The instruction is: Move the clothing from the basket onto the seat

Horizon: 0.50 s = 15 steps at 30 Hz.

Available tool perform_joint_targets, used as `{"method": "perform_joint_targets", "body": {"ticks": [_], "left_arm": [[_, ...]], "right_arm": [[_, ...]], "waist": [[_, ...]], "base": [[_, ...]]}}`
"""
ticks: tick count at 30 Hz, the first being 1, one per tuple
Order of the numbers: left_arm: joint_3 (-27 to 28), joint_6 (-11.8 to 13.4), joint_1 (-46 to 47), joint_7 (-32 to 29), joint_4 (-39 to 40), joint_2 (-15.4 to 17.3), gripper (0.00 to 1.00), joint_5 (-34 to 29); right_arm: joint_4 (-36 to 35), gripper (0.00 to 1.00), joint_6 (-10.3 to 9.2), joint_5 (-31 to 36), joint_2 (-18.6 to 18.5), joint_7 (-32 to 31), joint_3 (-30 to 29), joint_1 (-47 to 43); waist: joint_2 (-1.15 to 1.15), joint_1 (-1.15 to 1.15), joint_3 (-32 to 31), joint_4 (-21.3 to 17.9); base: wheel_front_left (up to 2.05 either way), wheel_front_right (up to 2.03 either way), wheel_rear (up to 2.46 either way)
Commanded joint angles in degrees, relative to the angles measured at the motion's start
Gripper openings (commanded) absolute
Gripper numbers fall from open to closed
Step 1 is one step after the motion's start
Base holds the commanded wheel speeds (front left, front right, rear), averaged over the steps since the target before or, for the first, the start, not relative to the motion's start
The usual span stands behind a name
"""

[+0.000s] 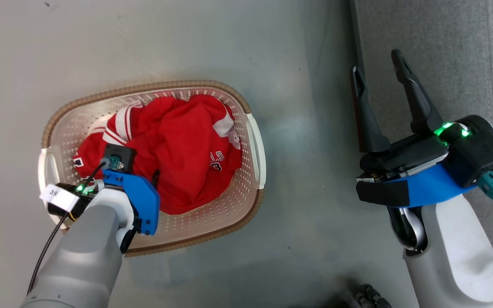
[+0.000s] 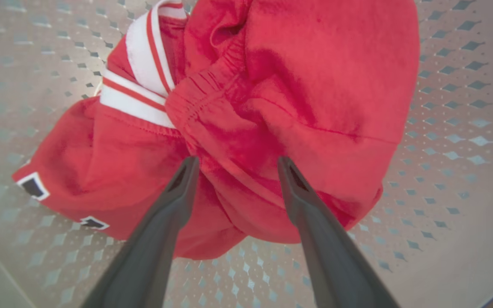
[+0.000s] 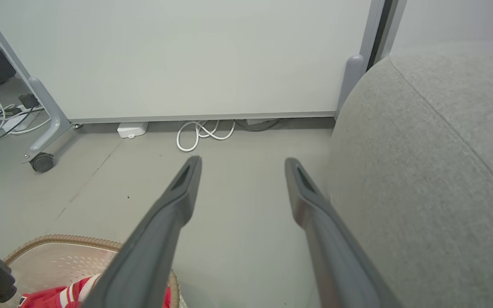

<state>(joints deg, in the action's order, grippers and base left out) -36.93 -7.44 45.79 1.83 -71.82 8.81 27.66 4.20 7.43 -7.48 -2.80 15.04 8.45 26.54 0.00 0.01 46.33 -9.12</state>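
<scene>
Clothing [image 1: 178, 149] all lies inside the basket [image 1: 165, 85], a red heap of two garments: the white-trimmed jersey [image 1: 120, 124] toward the basket's far-left corner, and the plain red piece [image 1: 195, 145] with small lettering on top, nearer the basket's middle. Nothing lies on the grey seat [image 1: 443, 42] to the right of the basket, so I judge the task to be at its very first pick, with both pieces yet to be carried over. The left tool [image 2: 236, 161] hangs inside the basket with its fingers spread, straddling a bunched fold of the plain red piece. Nothing is pinched, and I cannot tell whether the tips press the cloth. The right tool [image 1: 376, 62] is spread and empty, well to the right of the basket, over the seat's edge. In the head view the left wrist covers that tool's fingers and part of the heap. The lettering is too crumpled to read, the basket floor under the heap is hidden, and the seat is cut off by the frame.
</scene>
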Motion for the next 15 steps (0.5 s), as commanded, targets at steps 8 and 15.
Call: {"method": "perform_joint_targets", "body": {"ticks": [8, 15], "left_arm": [[-0.84, -0.01, 4.31, -1.79, -0.66, 0.9, 1.0, 2.88], [-1.92, -0.01, 6.26, -2.98, -1.42, 1.13, 1.0, 3.18]], "right_arm": [[-2.56, 1.0, 0.11, 0.78, -0.15, 0.23, -0.3, 1.79], [-3.65, 1.0, 0.11, 0.63, -0.15, 0.22, -0.32, 1.67]], "waist": [[0.0, -0.01, 5.87, -0.3], [0.0, -0.01, 8.06, -0.49]], "base": [[0.0, 0.0, 0.0], [0.0, 0.0, 0.0]]}}
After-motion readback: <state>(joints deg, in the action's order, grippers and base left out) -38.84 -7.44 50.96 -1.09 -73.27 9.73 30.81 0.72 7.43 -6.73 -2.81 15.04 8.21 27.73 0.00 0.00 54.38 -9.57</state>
